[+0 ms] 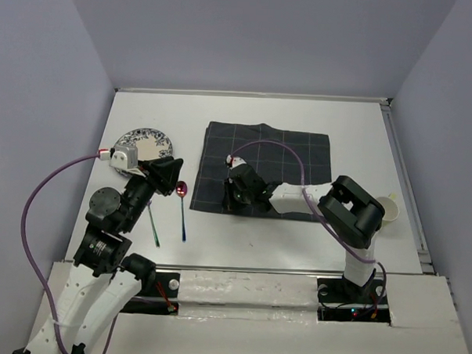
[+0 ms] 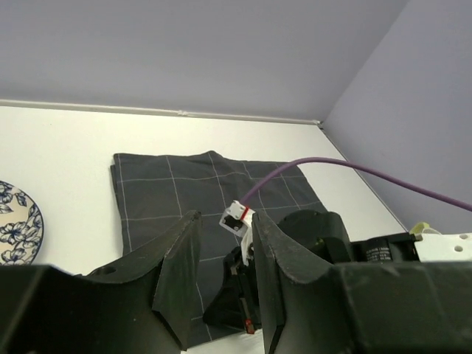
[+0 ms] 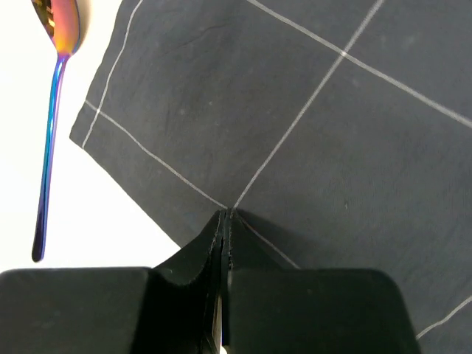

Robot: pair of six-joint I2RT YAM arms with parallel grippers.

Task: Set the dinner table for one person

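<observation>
The white dinner table (image 1: pixel 296 234) carries a dark plaid placemat (image 1: pixel 291 160) at its middle. A blue-flowered plate (image 1: pixel 147 144) lies to the left of it. An iridescent spoon (image 1: pixel 182 202) and a thin teal utensil (image 1: pixel 152 224) lie between the plate and the placemat. My left gripper (image 1: pixel 167 176) is open and empty, hovering beside the spoon's bowl, with its fingers (image 2: pixel 184 251) pointing toward the placemat (image 2: pixel 169 184). My right gripper (image 1: pixel 230 199) is shut, its tips (image 3: pixel 226 214) resting on the placemat (image 3: pixel 332 147) near the front left corner. The spoon (image 3: pixel 53 96) lies just off that corner.
A pale cup (image 1: pixel 388 207) stands at the right by the table's metal rail (image 1: pixel 404 184). Grey walls close in the back and sides. A purple cable loops over each arm.
</observation>
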